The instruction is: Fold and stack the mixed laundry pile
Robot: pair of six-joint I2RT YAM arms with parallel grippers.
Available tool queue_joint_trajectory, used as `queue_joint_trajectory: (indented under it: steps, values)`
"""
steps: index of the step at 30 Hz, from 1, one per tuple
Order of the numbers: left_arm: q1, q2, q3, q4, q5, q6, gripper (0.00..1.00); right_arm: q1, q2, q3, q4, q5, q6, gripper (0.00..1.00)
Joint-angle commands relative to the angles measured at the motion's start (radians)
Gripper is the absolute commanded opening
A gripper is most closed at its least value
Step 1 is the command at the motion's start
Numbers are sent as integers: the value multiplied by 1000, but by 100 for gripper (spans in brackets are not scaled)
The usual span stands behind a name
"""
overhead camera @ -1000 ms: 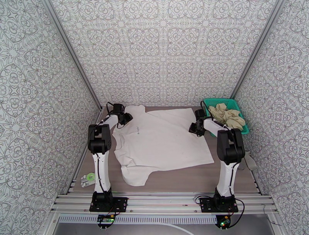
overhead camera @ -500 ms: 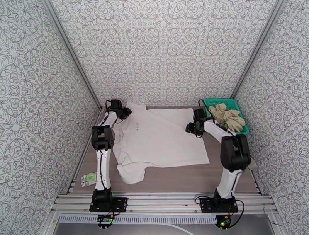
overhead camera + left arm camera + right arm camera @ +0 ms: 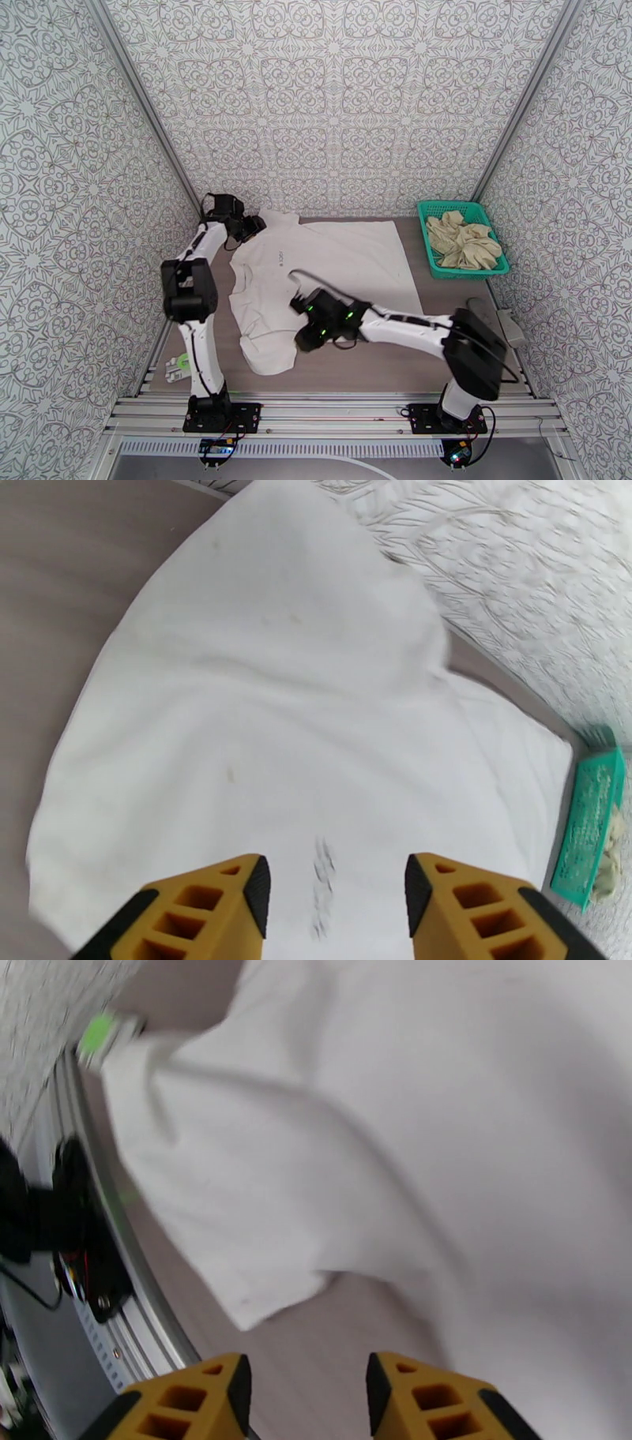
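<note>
The white T-shirt (image 3: 332,272) lies spread flat on the table, its small chest mark (image 3: 282,252) toward the left. My left gripper (image 3: 251,226) hovers open over the shirt's far-left shoulder. In the left wrist view its yellow fingers (image 3: 229,910) stand apart above the mark (image 3: 320,883), holding nothing. My right gripper (image 3: 304,335) reaches low across to the near-left sleeve. Its fingers (image 3: 442,1402) are open over bare table beside the sleeve (image 3: 268,1197). The beige garment (image 3: 464,241) lies crumpled in the teal basket (image 3: 450,207).
The basket stands at the far right corner, also seen as the teal basket (image 3: 588,827) in the left wrist view. A small white and green object (image 3: 182,363) lies at the near left, and a grey object (image 3: 498,320) at the right edge. Patterned walls close three sides.
My right arm has swung from beside the basket across to the shirt's near-left sleeve. My left gripper has edged back and left and opened wider. The shirt has shifted slightly away.
</note>
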Motion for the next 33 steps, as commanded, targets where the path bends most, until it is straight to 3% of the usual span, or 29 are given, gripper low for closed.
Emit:
queue_joint_trajectory:
  steps: [1,4,7,15,19,24,33]
  values:
    - [-13,-108,-244,109,12,7,51,69,61,52,48,30,-101,45]
    - [-13,-173,-439,217,42,-33,51,118,117,58,65,43,-206,44]
    - [-15,-173,-523,249,47,-45,51,128,166,69,71,42,-267,44]
    - [-5,-78,-532,285,49,-81,48,136,260,97,47,127,-423,45]
    - [-2,-40,-518,286,49,-87,47,137,276,104,31,160,-449,24]
    - [-1,-16,-500,276,52,-84,47,138,189,62,16,168,-455,0]
    - [1,14,-462,242,47,-63,47,138,13,12,5,66,-412,0]
